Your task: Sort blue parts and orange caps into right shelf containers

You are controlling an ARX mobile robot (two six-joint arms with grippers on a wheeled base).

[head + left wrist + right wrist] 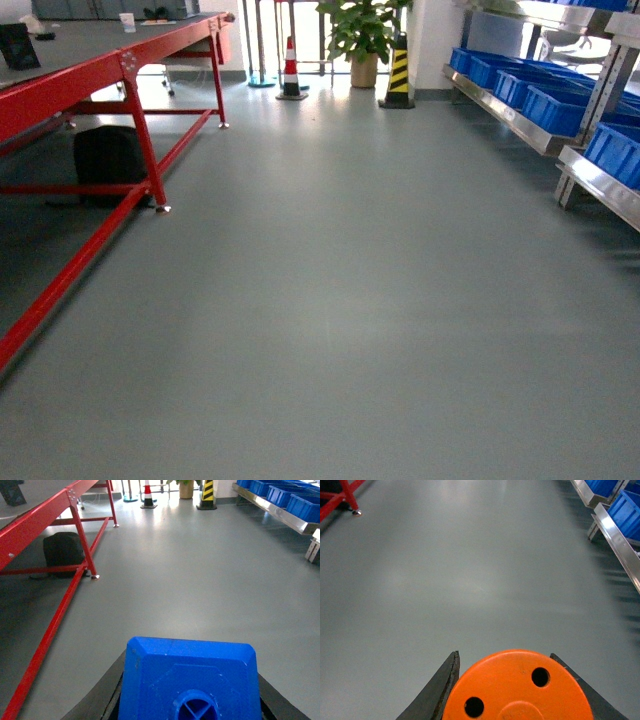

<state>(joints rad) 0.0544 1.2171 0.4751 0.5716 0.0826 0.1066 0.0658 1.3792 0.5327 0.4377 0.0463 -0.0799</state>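
In the left wrist view a blue part (190, 675) with a round hole in its top fills the bottom, and my left gripper (190, 700) is shut on it, a black finger on each side. The right wrist view shows an orange cap (517, 687) with small holes in its top, held between the dark fingers of my right gripper (515, 695). Blue containers (555, 105) sit on the steel shelf (505, 115) at the far right of the head view, well ahead of me. Neither gripper shows in the head view.
A long red-framed table (110, 75) runs along the left, with a black bag (108, 160) under it. A red-white cone (291, 70), a yellow-black cone (399, 70) and a potted plant (362, 40) stand at the back. Grey floor (330, 300) spreads between.
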